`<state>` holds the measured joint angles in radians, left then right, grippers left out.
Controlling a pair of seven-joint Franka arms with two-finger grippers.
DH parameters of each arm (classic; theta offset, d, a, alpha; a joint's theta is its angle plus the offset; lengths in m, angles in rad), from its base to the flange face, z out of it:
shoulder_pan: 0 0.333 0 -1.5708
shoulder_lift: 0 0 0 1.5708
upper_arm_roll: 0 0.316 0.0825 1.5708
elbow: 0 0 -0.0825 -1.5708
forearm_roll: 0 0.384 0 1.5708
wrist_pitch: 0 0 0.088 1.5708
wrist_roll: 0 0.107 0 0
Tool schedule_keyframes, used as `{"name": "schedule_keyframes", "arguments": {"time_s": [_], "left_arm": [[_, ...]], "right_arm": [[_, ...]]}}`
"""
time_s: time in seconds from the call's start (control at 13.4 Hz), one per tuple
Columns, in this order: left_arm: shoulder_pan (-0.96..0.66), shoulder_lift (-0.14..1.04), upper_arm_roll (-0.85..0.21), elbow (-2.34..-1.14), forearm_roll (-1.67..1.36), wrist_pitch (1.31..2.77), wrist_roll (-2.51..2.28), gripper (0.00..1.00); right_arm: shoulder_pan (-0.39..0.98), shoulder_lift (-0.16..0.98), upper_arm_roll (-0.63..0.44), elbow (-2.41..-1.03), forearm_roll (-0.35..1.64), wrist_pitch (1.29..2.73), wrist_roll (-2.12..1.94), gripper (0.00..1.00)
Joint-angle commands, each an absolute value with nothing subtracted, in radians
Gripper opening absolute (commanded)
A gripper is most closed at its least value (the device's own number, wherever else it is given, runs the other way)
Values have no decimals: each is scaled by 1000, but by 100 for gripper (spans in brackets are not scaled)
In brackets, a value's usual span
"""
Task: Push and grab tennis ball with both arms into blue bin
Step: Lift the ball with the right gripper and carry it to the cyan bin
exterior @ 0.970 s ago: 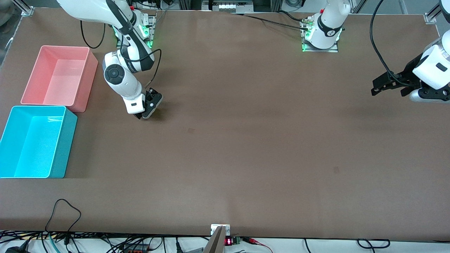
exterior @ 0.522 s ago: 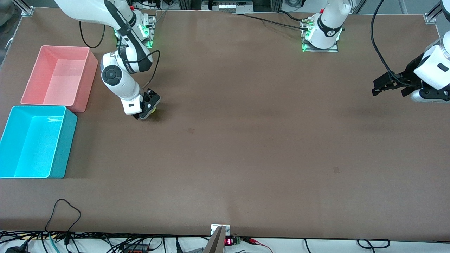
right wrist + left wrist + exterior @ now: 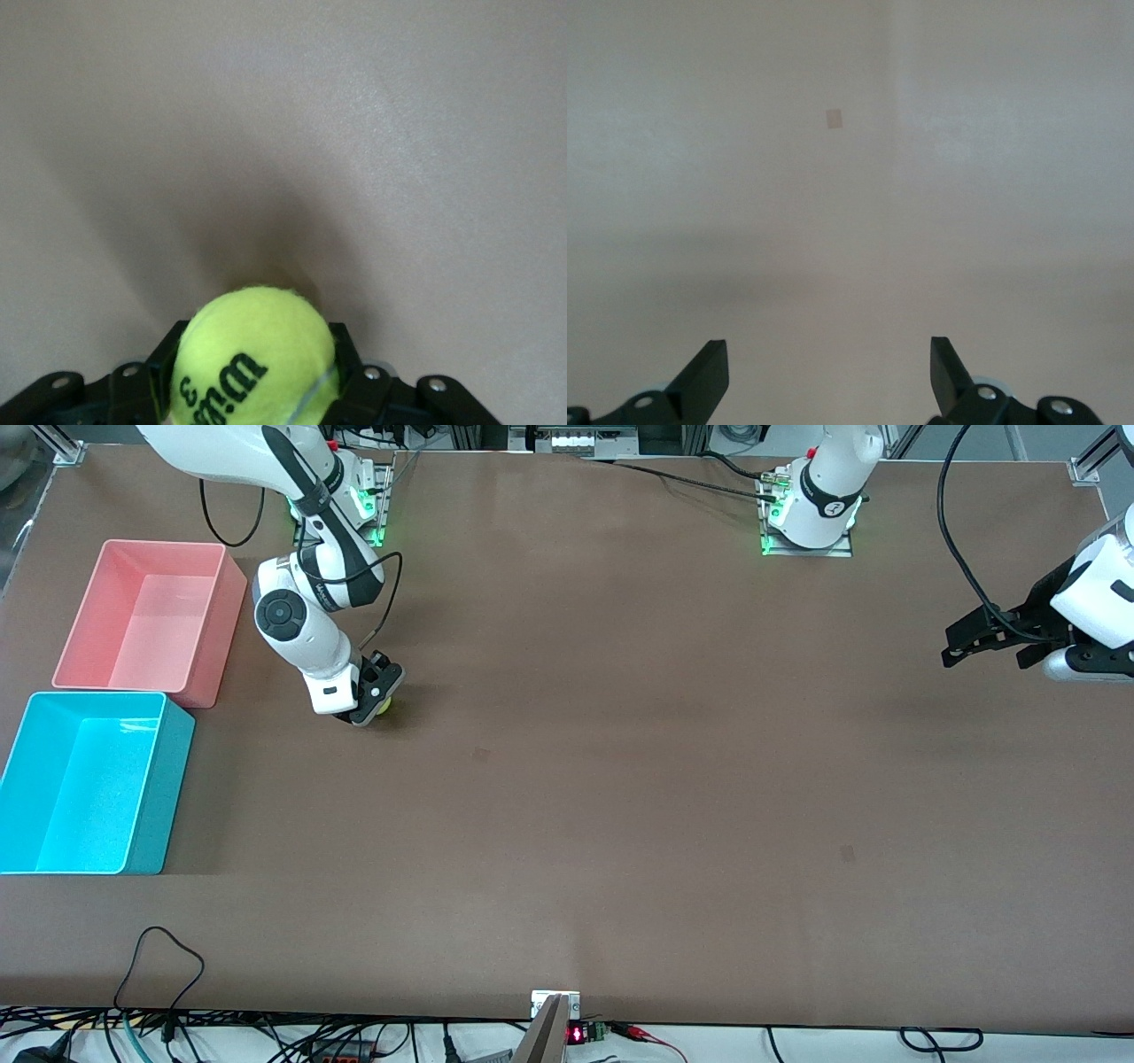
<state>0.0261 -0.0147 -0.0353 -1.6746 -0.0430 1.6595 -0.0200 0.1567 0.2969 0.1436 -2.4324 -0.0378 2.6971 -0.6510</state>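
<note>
a pink tub (image 3: 149, 620) sits open on the brown table (image 3: 620, 797) at the right arm's end, farther from the front camera than the other tub and just beside it. a black cable (image 3: 158, 957) loops onto the table's near edge. a small display with red digits (image 3: 577, 1034) sits at the middle of that edge, among tangled wires (image 3: 266, 1038). two small pale marks (image 3: 481, 755) show on the tabletop.
</note>
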Motion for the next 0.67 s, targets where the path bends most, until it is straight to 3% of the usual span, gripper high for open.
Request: {"name": "schedule_keyframes", "arguments": {"time_s": [0.0,0.15,0.37,0.6], "left_arm": [[29,5,-38,-1643,-26,1651,-31,100],[29,5,-38,-1643,-26,1651,-31,100],[28,3,-40,-1641,-25,1649,-29,100],[26,3,-40,-1641,-25,1647,-29,100]], "right_arm": [[144,278,152,-2418,-41,2694,-634,0],[109,233,150,-2378,-38,2631,-637,0],[-4,183,140,-2208,-38,2365,-644,0],[-35,160,7,-2125,-41,2269,-649,0]]}}
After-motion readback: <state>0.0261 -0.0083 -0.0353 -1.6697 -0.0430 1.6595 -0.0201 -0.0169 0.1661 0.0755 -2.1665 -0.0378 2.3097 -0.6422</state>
